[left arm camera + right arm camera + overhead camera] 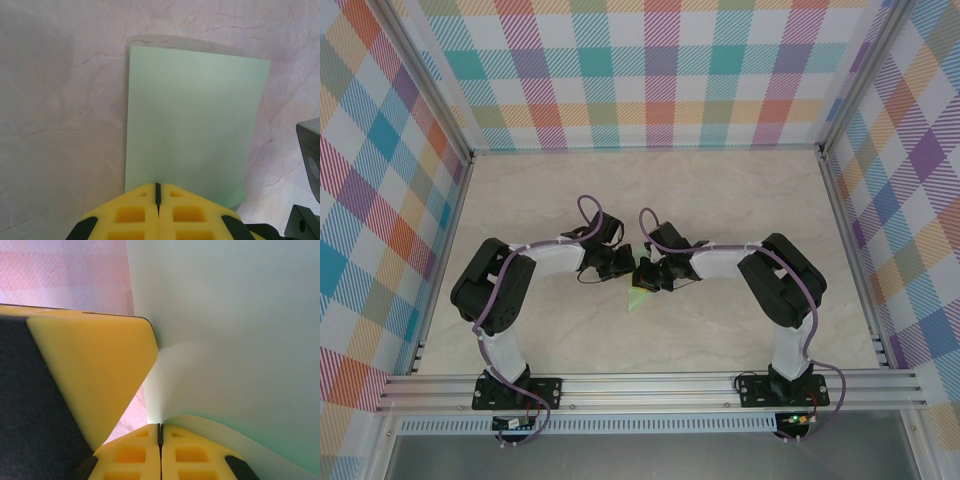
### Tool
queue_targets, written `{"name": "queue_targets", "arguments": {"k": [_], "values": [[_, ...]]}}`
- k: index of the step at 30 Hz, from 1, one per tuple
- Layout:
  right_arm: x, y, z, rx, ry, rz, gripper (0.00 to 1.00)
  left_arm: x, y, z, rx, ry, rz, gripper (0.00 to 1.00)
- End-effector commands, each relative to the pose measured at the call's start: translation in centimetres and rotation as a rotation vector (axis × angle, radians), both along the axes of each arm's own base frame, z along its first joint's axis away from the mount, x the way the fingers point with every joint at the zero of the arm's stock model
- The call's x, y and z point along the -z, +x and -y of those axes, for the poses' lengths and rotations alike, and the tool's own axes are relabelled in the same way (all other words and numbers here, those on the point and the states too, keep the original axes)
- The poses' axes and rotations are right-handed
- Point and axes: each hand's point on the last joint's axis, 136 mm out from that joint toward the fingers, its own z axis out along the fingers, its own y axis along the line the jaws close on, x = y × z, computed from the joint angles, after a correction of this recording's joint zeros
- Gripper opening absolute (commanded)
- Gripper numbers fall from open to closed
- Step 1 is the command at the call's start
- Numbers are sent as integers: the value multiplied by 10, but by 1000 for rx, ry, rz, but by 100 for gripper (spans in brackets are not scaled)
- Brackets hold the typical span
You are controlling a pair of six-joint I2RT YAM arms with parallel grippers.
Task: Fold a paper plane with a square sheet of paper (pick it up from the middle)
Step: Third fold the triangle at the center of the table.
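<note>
Top external view: Both arms reach inward and meet near the middle of the table (740, 200). The left fingers (623, 266) and right fingers (656, 274) stand close together, tip toward tip. The square sheet of paper (642, 299) shows as a pale green wedge just below them, toward the near edge of the table. Whether the fingers are clenched cannot be told from this view.

Left wrist view: The left fingers (135, 207) are pressed together, yellow pads meeting along one dark seam. The near edge of the square sheet of paper (192, 120) runs into that seam, so they are grasping it. The sheet extends away from the pads, flat and smooth, over the marbled table (60, 125). The paper curls at its near right corner. A dark part of the other arm sits at the right border.

Right wrist view: The right fingers (195, 450) are likewise clenched, with the square sheet of paper (235, 330) curving down into their seam. One left finger (95, 375), yellow-faced with a black back, stands just beside the sheet on the left.
</note>
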Motion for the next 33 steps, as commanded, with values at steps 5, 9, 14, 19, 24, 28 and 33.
{"name": "queue_targets", "arguments": {"k": [5,9,14,19,24,28,33], "values": [[13,-3,3,-11,-31,-1,6,-7,1,-6,-9,-1,1,1],[14,-4,7,-3,-53,-6,6,-14,4,-7,-10,2,17,1],[10,-5,8,-3,-55,-2,6,-4,1,-6,-1,5,-13,1],[8,-7,7,-12,-45,-6,6,0,-1,-6,-1,-2,-23,1],[13,-8,5,-19,-45,-20,8,-6,0,-5,-2,-6,-12,1],[17,-8,7,-13,-60,-33,15,-14,2,-12,-25,9,5,2],[21,-10,10,-10,-73,-40,28,-18,7,-36,-113,26,10,2]]}}
